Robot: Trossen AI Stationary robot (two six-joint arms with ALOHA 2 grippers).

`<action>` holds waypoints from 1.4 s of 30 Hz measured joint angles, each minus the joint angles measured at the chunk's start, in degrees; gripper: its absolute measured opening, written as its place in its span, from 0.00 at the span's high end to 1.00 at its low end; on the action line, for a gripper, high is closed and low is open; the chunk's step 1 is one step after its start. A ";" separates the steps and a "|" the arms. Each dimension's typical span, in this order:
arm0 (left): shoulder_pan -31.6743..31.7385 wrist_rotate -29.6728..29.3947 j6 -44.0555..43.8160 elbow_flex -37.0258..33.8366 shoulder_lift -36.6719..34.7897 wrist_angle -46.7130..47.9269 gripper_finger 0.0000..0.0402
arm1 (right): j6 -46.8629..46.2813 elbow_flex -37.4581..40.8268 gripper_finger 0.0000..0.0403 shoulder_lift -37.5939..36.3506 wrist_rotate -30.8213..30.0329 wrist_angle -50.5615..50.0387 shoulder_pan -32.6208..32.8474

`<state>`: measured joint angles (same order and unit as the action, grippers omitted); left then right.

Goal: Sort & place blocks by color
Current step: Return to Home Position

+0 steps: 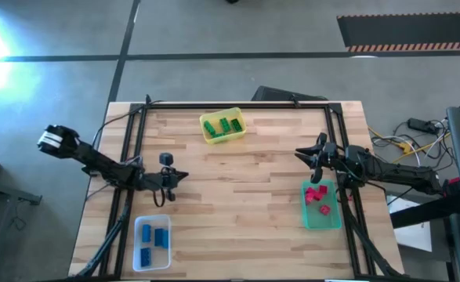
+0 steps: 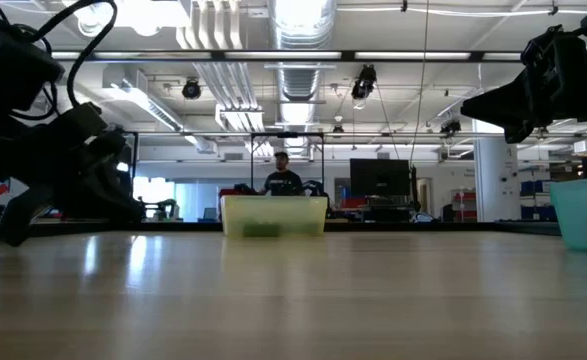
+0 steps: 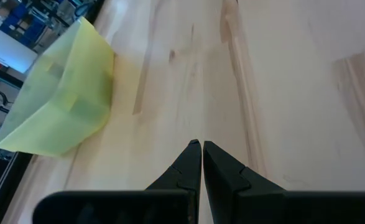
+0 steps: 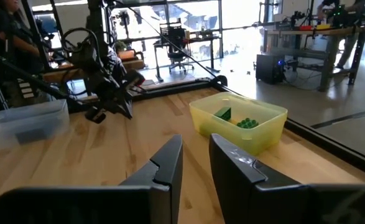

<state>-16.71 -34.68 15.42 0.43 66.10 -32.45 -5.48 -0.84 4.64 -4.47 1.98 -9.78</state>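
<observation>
Wood surface [image 1: 245, 196]. Green blocks [image 1: 223, 124], yellow bin [image 1: 226, 139], upper centre; blue blocks [image 1: 161, 237], clear bin [image 1: 138, 244], lower left; red blocks [image 1: 316, 194], green bin [image 1: 324, 222], right. Left pincer [image 3: 198, 144] closed, empty; right pincer [image 4: 196, 140] slightly parted, empty. Ducted workshop behind; one person [image 2: 281, 178].

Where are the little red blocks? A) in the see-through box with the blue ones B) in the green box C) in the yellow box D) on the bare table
B: the small red plastic blocks lie inside the translucent green bin, while the yellow plastic bin holds only green blocks.
</observation>
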 joint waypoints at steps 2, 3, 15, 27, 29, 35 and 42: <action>0.00 0.00 0.00 0.00 0.91 0.00 1.00 | 0.00 0.00 0.83 0.00 0.00 0.00 0.02; 0.00 0.00 -0.01 0.00 1.31 -0.01 1.00 | 0.03 0.00 0.83 0.00 0.00 0.00 0.00; 0.00 0.00 -0.38 0.00 3.56 -0.51 1.00 | -0.04 -0.01 0.79 0.02 -0.02 0.00 0.00; 0.00 -0.02 0.35 0.00 2.21 -2.56 1.00 | 0.03 -0.02 0.83 0.00 0.00 0.00 0.02; 0.00 0.00 0.31 0.02 2.21 -2.62 1.00 | -0.04 -0.02 0.83 0.01 0.00 0.00 0.01; 0.00 0.00 0.11 0.02 2.19 -2.93 1.00 | 0.00 -0.02 0.81 0.02 -0.01 0.00 0.02; 0.00 -0.01 0.07 0.02 2.17 -2.99 1.00 | 0.03 -0.02 0.79 0.01 -0.02 0.00 0.01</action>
